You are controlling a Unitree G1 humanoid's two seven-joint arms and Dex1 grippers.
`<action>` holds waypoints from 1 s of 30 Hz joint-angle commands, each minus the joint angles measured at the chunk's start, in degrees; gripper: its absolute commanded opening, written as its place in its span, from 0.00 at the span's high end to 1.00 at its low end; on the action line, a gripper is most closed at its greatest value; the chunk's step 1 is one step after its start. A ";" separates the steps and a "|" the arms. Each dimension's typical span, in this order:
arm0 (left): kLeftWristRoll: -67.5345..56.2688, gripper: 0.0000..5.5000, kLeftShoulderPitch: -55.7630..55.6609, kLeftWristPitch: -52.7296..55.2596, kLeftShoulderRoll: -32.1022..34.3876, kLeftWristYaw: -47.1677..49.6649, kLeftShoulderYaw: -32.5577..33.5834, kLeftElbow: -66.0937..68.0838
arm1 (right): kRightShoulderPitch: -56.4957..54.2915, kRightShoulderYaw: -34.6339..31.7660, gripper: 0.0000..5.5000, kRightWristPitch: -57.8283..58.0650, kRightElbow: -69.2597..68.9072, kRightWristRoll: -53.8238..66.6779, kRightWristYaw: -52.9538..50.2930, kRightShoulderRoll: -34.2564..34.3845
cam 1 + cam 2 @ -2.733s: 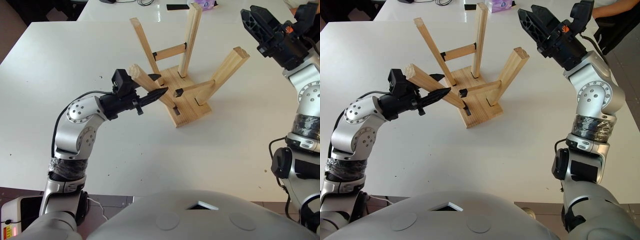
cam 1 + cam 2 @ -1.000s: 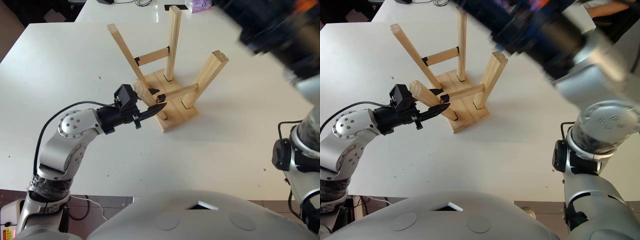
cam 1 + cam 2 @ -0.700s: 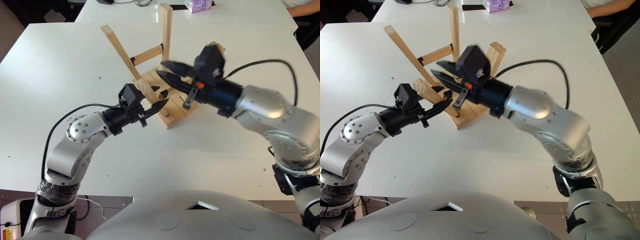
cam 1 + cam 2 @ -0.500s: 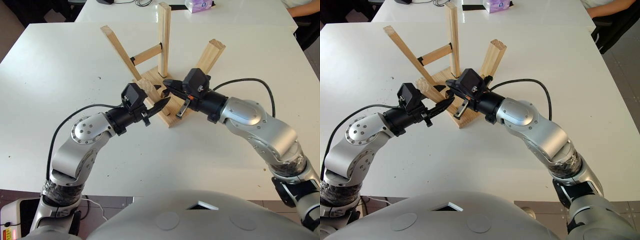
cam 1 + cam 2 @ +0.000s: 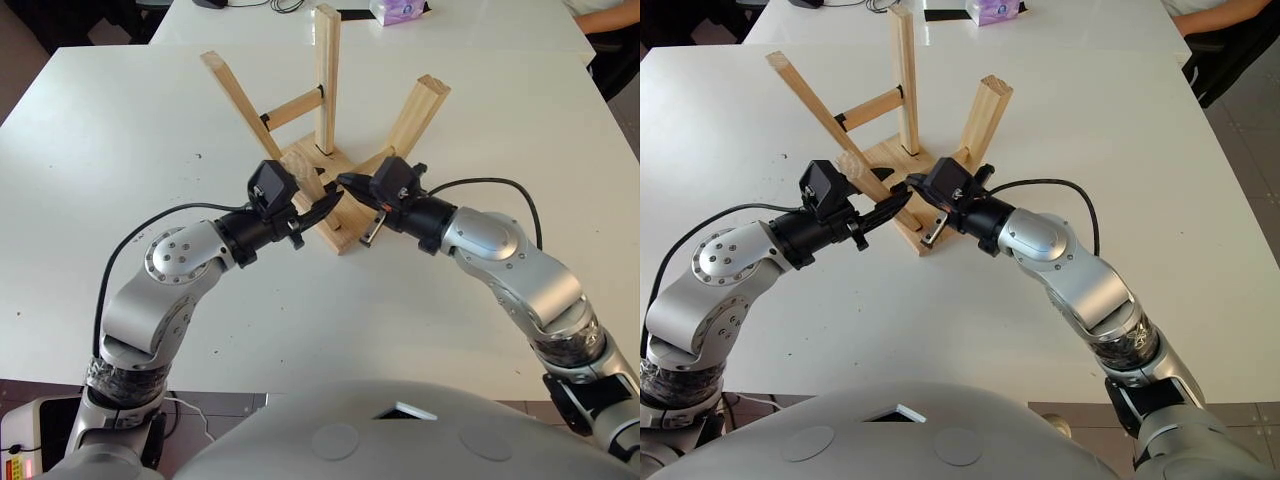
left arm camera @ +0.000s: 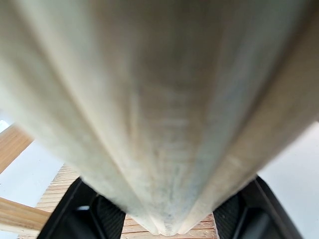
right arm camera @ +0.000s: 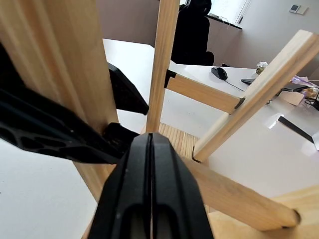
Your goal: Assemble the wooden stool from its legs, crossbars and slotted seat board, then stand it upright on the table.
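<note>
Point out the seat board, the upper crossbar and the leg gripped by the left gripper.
seat board (image 5: 338,238): left eye view, near corner.
upper crossbar (image 5: 294,106): left eye view, mid-length.
gripped leg (image 6: 159,99): left wrist view, its broad face.

No text is legible; the purple box (image 5: 398,10) perhaps carries print, too small.

Looks like an office. Holds a broad white table (image 5: 120,130) with a second white table (image 5: 480,25) standing just behind its far edge. Carries on that far one a computer mouse (image 7: 220,72), loose cables (image 5: 885,4), a tissue box (image 5: 398,10) and a flat black device (image 7: 299,127). Shows a black swivel chair (image 7: 193,30) beyond the tables, plain walls, and a small wall control panel (image 7: 296,8).
</note>
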 commanded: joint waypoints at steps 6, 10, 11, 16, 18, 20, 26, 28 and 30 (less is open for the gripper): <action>-2.59 0.63 0.74 7.75 3.78 -2.07 -0.49 2.44 | -6.87 -11.40 1.00 3.21 -1.49 5.08 0.85 5.86; -2.92 0.63 0.77 7.87 4.81 -2.33 -0.13 2.99 | -3.59 -4.99 1.00 2.96 -0.01 0.85 2.46 3.84; -2.95 0.63 0.60 7.83 4.86 -2.38 -0.18 3.18 | -1.71 -1.86 1.00 2.14 0.81 -1.53 3.09 2.23; -3.14 0.63 0.50 7.57 4.96 -2.01 -0.18 3.33 | 2.78 2.89 1.00 -0.43 3.83 -5.35 3.47 3.33; -3.33 0.63 0.72 7.57 5.10 -1.92 0.06 3.20 | 1.83 0.32 1.00 -0.11 2.92 -3.92 3.55 4.85; -3.57 0.63 1.64 7.61 5.53 -2.09 0.13 2.91 | -0.87 -6.10 1.00 1.05 0.85 0.86 4.01 6.82; -3.31 0.63 1.50 6.85 6.71 -3.82 -0.82 4.70 | -20.08 -35.54 1.00 1.62 8.06 20.39 0.39 9.14; -2.89 0.63 1.54 5.52 8.13 -6.06 -1.15 5.91 | -23.94 -41.75 1.00 -0.22 15.67 19.98 1.56 3.83; -2.36 0.63 1.31 3.68 9.62 -8.55 -0.61 8.06 | -23.36 -42.70 1.00 -3.53 21.77 15.22 4.38 -1.76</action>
